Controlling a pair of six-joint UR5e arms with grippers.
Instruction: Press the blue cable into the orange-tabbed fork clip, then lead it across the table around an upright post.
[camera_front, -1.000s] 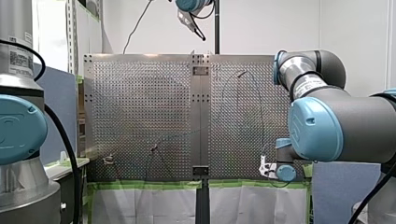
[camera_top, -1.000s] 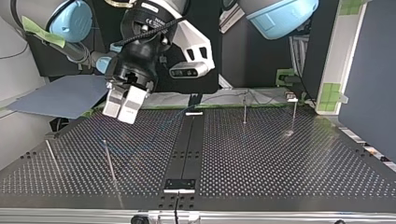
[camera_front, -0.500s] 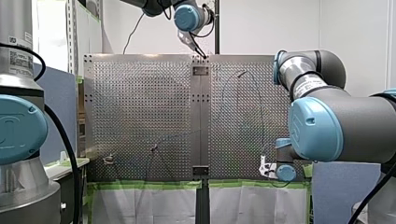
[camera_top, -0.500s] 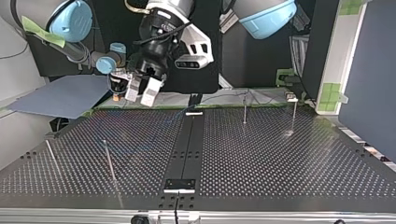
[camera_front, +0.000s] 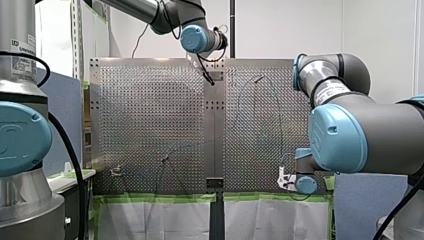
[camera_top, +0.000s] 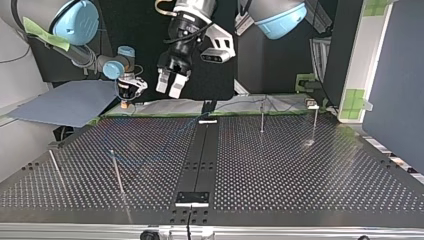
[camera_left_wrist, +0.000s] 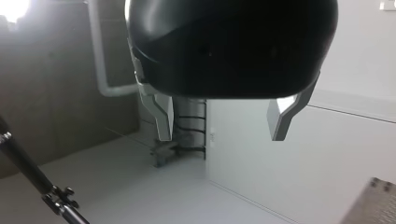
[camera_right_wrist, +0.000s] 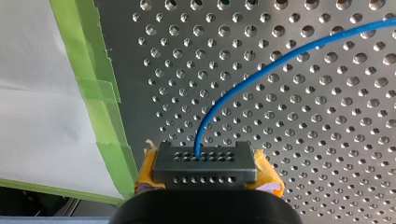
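The right gripper (camera_right_wrist: 205, 163) was seen nearest, set low at the near edge of the perforated table (camera_right_wrist: 327, 140), at the front view's right and just beside a strip of green tape (camera_right_wrist: 105, 126). Its yellow pads (camera_right_wrist: 268, 175) were clenched on the blue cable (camera_right_wrist: 261, 70), which was pinched between them at its end. From that grip the cable was seen to curve up and away over the table's holes, clear of the tape. Further out, in the front view, it could be traced as a thin line looping toward the far side of the table's right half. In the top view, thin upright posts (camera_top: 261, 119) were seen standing on the table, well apart from both grippers. Farthest off, the left gripper (camera_left_wrist: 222, 137) was held high above the table, near the middle of its far edge in the front view. Its metal fingers (camera_left_wrist: 161, 114) were spread wide. Nothing was held between them and nothing was touched. A pale wall (camera_left_wrist: 327, 154), a pipe and a black stand were seen beyond them.
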